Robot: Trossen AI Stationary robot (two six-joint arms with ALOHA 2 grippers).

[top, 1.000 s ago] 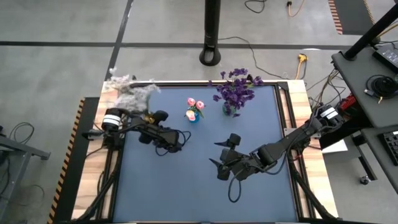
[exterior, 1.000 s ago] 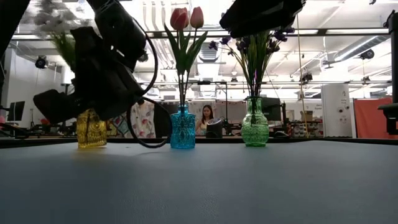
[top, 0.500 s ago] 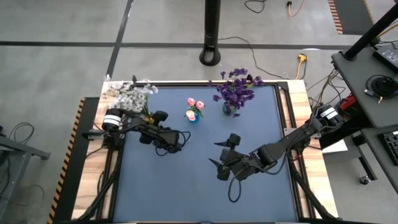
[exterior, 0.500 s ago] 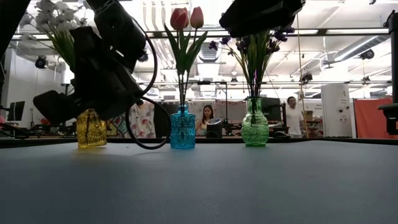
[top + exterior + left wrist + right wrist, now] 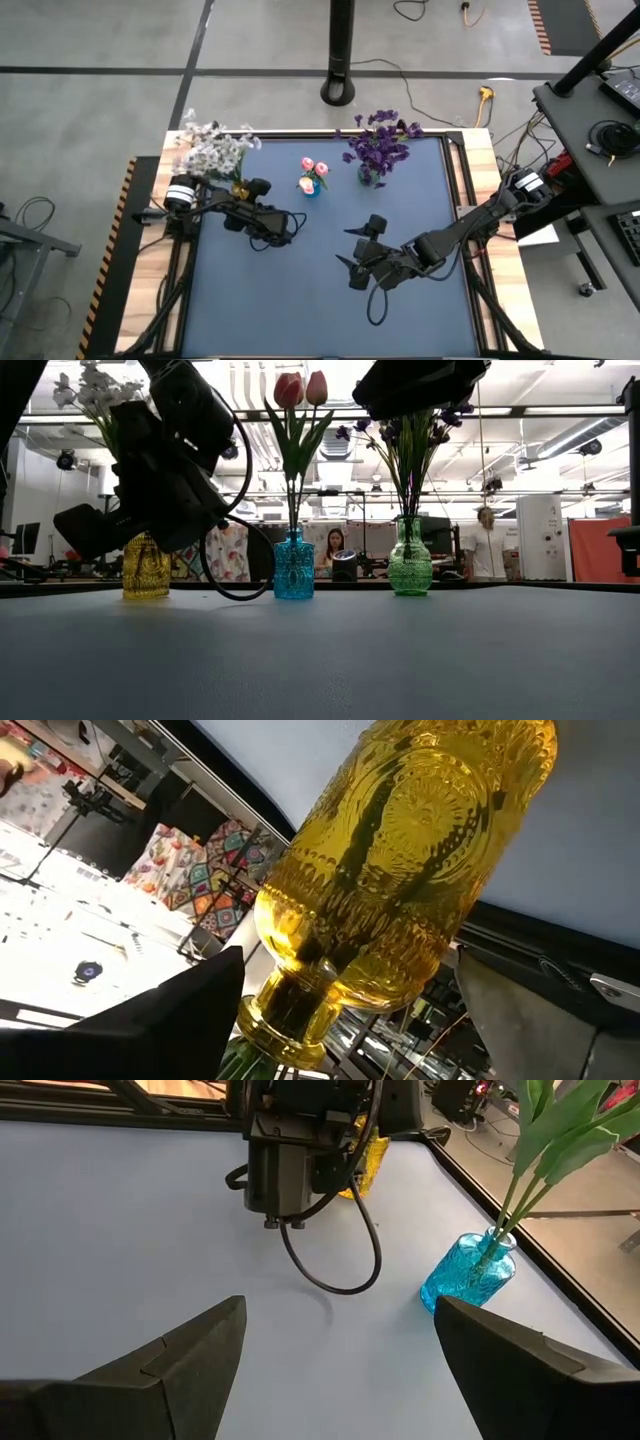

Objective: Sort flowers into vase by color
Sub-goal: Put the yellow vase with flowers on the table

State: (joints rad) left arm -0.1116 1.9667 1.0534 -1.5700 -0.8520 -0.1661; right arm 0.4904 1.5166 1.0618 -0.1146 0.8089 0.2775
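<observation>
Three vases stand in a row near the table's far edge. The yellow vase [image 5: 238, 187] [image 5: 146, 568] [image 5: 400, 870] holds the white-lavender sprigs [image 5: 210, 150] [image 5: 90, 385]. The blue vase [image 5: 311, 187] [image 5: 294, 565] [image 5: 468, 1272] holds pink tulips [image 5: 313, 168]. The green vase [image 5: 370, 176] [image 5: 410, 558] holds dark purple blooms [image 5: 380, 145]. My left gripper [image 5: 248, 193] [image 5: 345, 975] is open, with a finger on each side of the yellow vase. My right gripper [image 5: 346, 250] [image 5: 335, 1370] hangs open above the middle of the mat, pointing toward the left arm. My left gripper stands open around the yellow vase, near its neck [image 5: 290, 1005], coming level from the near right side. Whether either finger touches the glass, I cannot tell. The vase stands upright on its base on the mat.
The near half of the blue mat [image 5: 300, 310] is bare. A wooden border [image 5: 485, 200] frames the mat. A black pole base [image 5: 340, 90] stands beyond the far edge. The left arm's cable loop [image 5: 330, 1260] hangs near the mat. A person [image 5: 487, 545] stands in the room behind.
The white-lavender sprigs have swung from a blurred lean toward the table's far left corner to a more upright, spread-out stand in the yellow vase. Both arms have kept nearly still.
</observation>
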